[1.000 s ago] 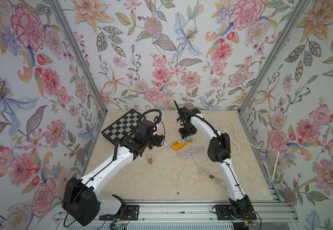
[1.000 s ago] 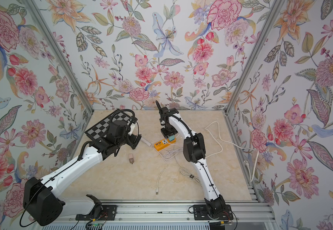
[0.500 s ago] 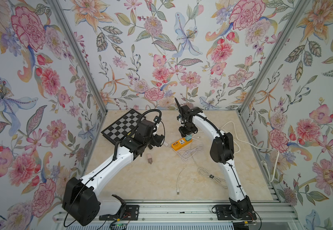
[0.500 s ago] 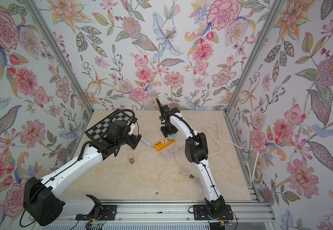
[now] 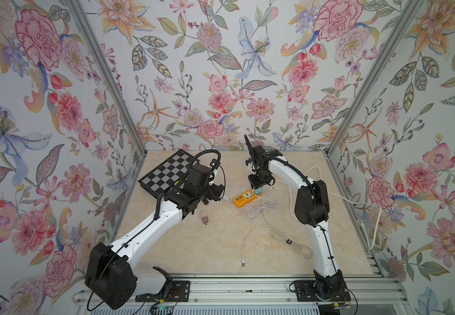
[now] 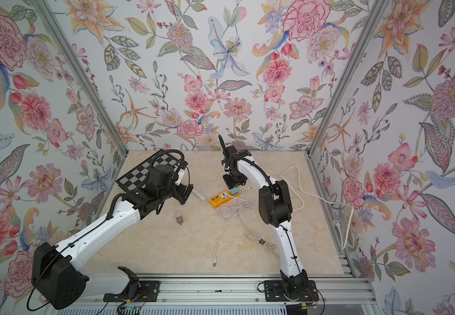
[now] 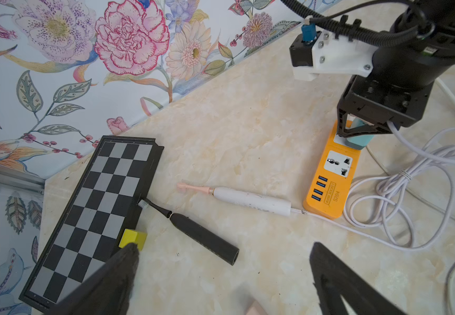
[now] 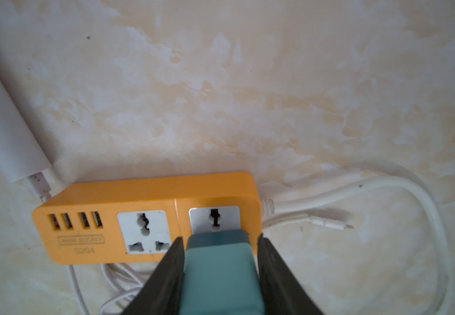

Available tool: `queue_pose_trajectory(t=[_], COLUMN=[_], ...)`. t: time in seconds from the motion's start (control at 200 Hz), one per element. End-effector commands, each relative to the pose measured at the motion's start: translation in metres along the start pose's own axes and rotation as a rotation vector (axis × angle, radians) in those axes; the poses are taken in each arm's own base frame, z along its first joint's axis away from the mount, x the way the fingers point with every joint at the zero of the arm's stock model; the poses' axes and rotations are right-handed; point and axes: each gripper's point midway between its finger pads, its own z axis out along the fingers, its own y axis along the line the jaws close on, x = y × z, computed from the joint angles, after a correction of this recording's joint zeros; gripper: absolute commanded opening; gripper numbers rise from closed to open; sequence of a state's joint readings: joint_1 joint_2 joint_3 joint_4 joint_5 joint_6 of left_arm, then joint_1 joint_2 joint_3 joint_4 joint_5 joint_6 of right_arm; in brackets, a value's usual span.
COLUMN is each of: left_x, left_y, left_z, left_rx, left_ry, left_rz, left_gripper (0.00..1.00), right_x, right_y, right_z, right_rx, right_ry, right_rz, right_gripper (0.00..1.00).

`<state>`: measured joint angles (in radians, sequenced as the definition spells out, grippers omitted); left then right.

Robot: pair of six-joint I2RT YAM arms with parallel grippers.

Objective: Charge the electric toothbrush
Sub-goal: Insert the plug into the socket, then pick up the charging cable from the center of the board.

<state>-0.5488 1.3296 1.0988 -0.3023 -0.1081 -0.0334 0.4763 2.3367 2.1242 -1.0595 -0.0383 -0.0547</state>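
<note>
Now plugging in: the white electric toothbrush (image 7: 250, 200) with a pink brush head lies flat on the beige marble-pattern table (image 7: 248, 122), with a thin white cable (image 7: 384, 231) in its base.
Its base end is just beside the USB end of the orange plastic power strip (image 7: 329, 191). At the strip's other end the right gripper (image 8: 219, 240) pinches a teal box-shaped adapter (image 8: 220, 267) from both sides, over the last socket; I cannot tell if its pins are fully in. I judge the step in hand is seating this adapter, so the next move calls for a straight push down without tilting, and the light strip may slide. The left gripper (image 7: 223, 246) hovers with fingers spread wide, holding nothing, above a black toothbrush (image 7: 204, 237) beside a black-and-grey checkered board (image 7: 98, 204).
</note>
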Motion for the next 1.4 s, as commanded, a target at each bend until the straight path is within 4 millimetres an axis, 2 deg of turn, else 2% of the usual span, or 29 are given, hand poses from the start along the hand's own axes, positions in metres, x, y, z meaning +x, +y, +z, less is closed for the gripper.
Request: queue_pose_trajectory(t=[0.0, 0.165, 0.22, 0.28, 0.33, 0.41, 0.495, 0.58, 0.656, 0.736, 0.856, 0.916, 0.946, 0.971, 1.006, 1.121, 1.226, 1.311, 1.396], left_x=[0.005, 0.005, 0.005, 0.005, 0.006, 0.008, 0.007, 0.003, -0.006, -0.020, -0.030, -0.025, -0.019, -0.012, 0.002, 0.061, 0.112, 0.153, 0.180], left_y=[0.002, 0.003, 0.002, 0.001, 0.001, 0.000, 0.000, 0.001, 0.004, 0.002, -0.020, -0.043, -0.059, -0.073, -0.096, -0.177, -0.244, -0.276, -0.286], left_z=[0.000, -0.001, -0.001, 0.000, 0.001, 0.004, 0.005, 0.002, -0.005, -0.016, -0.030, -0.033, -0.033, -0.032, -0.028, -0.016, -0.022, -0.028, -0.033], left_rx=[0.000, -0.001, 0.000, 0.003, 0.004, 0.007, 0.009, 0.008, 0.005, 0.034, 0.119, 0.161, 0.187, 0.207, 0.241, 0.332, 0.342, 0.315, 0.303], left_ry=[0.011, 0.010, 0.009, 0.010, 0.013, 0.021, 0.017, -0.004, -0.036, -0.082, -0.135, -0.141, -0.137, -0.125, -0.094, 0.111, 0.336, 0.476, 0.555], left_rz=[-0.006, -0.005, -0.004, -0.007, -0.006, -0.004, -0.004, -0.015, -0.048, -0.136, -0.313, -0.400, -0.431, -0.454, -0.478, -0.463, -0.362, -0.290, -0.282], left_gripper=[0.99, 0.99, 0.99, 0.99, 0.99, 0.99, 0.99, 0.99, 0.99, 0.99, 0.96, 0.91, 0.88, 0.86, 0.83, 0.73, 0.60, 0.55, 0.52], right_x=[0.029, 0.046, 0.048, 0.042, 0.028, -0.003, -0.046, -0.078, -0.095, -0.098, -0.069, -0.044, -0.030, -0.015, 0.005, 0.072, 0.112, 0.132, 0.143], right_y=[0.005, -0.005, -0.007, -0.001, 0.003, 0.007, 0.014, 0.026, 0.030, 0.026, 0.020, 0.022, 0.024, 0.025, 0.024, 0.014, 0.012, 0.013, 0.013], right_z=[0.045, 0.067, 0.063, 0.049, 0.029, -0.011, -0.066, -0.114, -0.151, -0.182, -0.214, -0.220, -0.227, -0.225, -0.228, -0.205, -0.180, -0.170, -0.163], right_rx=[-0.028, 0.076, 0.098, 0.063, 0.044, 0.041, 0.010, -0.065, -0.108, -0.145, -0.160, -0.166, -0.181, -0.201, -0.230, -0.252, -0.256, -0.266, -0.266], right_ry=[0.120, 0.174, 0.174, 0.139, 0.077, -0.046, -0.220, -0.366, -0.468, -0.528, -0.555, -0.605, -0.654, -0.675, -0.716, -0.737, -0.686, -0.666, -0.656], right_rz=[0.010, -0.007, -0.019, -0.010, -0.003, -0.009, 0.003, 0.018, 0.039, 0.060, 0.081, 0.075, 0.074, 0.081, 0.104, 0.213, 0.280, 0.314, 0.328], right_gripper=[0.28, 0.24, 0.24, 0.26, 0.30, 0.45, 0.57, 0.66, 0.75, 0.77, 0.71, 0.70, 0.70, 0.71, 0.71, 0.70, 0.70, 0.70, 0.71])
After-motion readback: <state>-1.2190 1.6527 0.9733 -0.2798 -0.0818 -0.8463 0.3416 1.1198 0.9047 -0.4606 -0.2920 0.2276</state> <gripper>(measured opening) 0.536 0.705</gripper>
